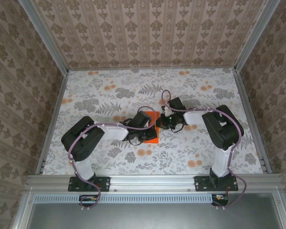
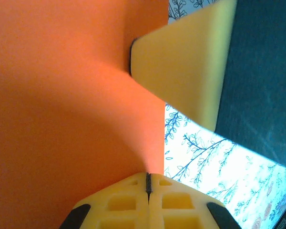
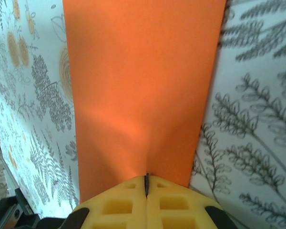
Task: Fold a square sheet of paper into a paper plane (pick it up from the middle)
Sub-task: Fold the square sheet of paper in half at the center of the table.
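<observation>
- The square sheet of paper [image 1: 153,138] lies mid-tabletop [image 1: 100,95], between the two arms; no pointed dart shape shows
- left gripper [image 2: 148,180] pressed together, pinching the sheet near its edge; right gripper [image 3: 146,181] likewise shut, but not pinching it
- Judged early: nose and wing folds seem left; whether a first crease exists, I cannot tell

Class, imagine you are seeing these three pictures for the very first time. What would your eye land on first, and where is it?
The bright orange sheet of paper stands out first, lying near the middle of the flower-printed table. Next come the yellow fingers: the left tool is pinched shut on that sheet, and the right tool is shut but not holding it.
</observation>
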{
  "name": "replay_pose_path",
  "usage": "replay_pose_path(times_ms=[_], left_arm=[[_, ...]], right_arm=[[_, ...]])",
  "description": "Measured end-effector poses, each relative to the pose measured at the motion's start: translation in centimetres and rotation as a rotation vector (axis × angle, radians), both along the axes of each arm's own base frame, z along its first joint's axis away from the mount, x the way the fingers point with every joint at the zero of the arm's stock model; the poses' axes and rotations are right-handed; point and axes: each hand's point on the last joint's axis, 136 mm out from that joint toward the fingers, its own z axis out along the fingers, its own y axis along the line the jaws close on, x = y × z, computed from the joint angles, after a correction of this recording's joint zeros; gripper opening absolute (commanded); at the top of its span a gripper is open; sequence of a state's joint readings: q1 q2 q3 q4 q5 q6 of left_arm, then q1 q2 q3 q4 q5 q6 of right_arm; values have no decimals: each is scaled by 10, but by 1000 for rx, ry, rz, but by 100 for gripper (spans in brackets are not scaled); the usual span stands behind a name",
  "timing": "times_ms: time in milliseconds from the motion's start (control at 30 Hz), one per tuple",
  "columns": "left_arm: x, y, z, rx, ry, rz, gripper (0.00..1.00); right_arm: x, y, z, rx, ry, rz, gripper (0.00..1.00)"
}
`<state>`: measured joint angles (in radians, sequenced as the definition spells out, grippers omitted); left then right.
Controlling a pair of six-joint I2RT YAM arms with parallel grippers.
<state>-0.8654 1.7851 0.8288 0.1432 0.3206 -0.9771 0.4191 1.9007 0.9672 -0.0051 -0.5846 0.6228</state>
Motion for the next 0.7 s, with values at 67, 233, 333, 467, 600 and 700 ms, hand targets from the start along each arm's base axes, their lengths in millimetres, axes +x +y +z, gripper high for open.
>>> replay_pose_path(times_ms=[67,233,333,467,600,700], left_arm=[[0,0,0,-1,3,2,0],[1,0,0,-6,1,9,0],[1,0,0,-10,0,10,0],[1,0,0,-13,1,9,0],[1,0,0,-14,3,7,0],[-2,-1,1,-22,17,-4,0]], right_arm=[[5,1,-1,-1,11,-3,0],[20,1,-1,13,32,-12,0],[40,-4,0,11,13,-41,0],[65,-12,1,13,-7,-75,0],[77,-14,1,9,-6,-80,0],[84,-16,3,1,-16,-86,0]])
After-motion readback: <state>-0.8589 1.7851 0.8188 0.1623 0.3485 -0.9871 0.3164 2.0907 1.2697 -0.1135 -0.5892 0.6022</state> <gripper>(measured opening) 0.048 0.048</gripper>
